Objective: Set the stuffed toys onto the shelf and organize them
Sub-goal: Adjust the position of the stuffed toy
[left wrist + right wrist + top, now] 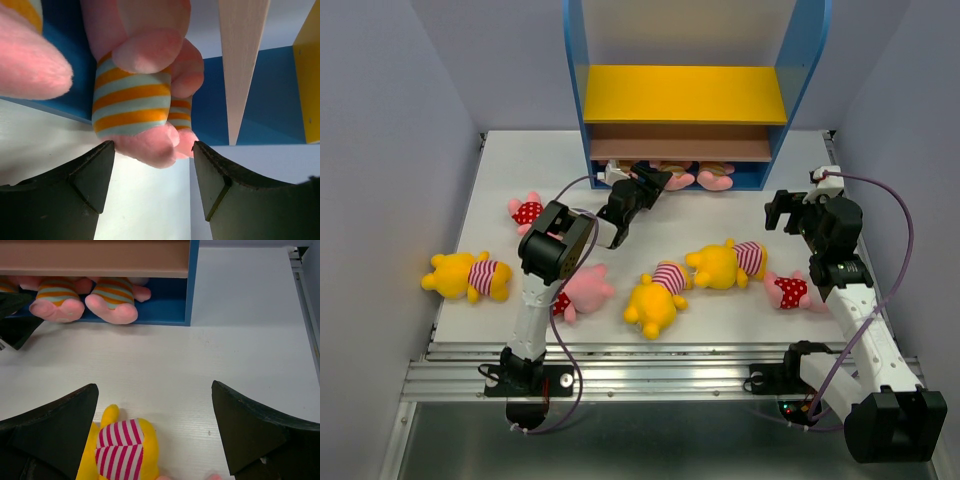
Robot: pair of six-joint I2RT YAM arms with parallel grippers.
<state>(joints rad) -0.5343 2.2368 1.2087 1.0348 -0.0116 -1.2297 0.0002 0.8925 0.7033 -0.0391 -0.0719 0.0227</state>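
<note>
The shelf [801, 80] stands at the back of the table, with striped-shirt pink pigs [712, 177] lying on its blue base. My left gripper [658, 181] is open at the front of that bottom tier. In the left wrist view one orange-striped pig [131, 102] lies just beyond the open left gripper [152, 150], its feet at the fingertips and not clamped. My right gripper [785, 211] is open above the table. In its wrist view the right gripper [155, 390] hangs over a yellow bear [122, 450], with two pigs [114, 299] on the shelf base [165, 315].
Loose toys lie on the table: a yellow bear [466, 275] at the far left, a red-dotted pig [528, 212], a pink pig [584, 291] behind the left arm, two yellow bears [655, 302] [725, 263] in the middle, and a red-dotted pig [788, 291] by the right arm.
</note>
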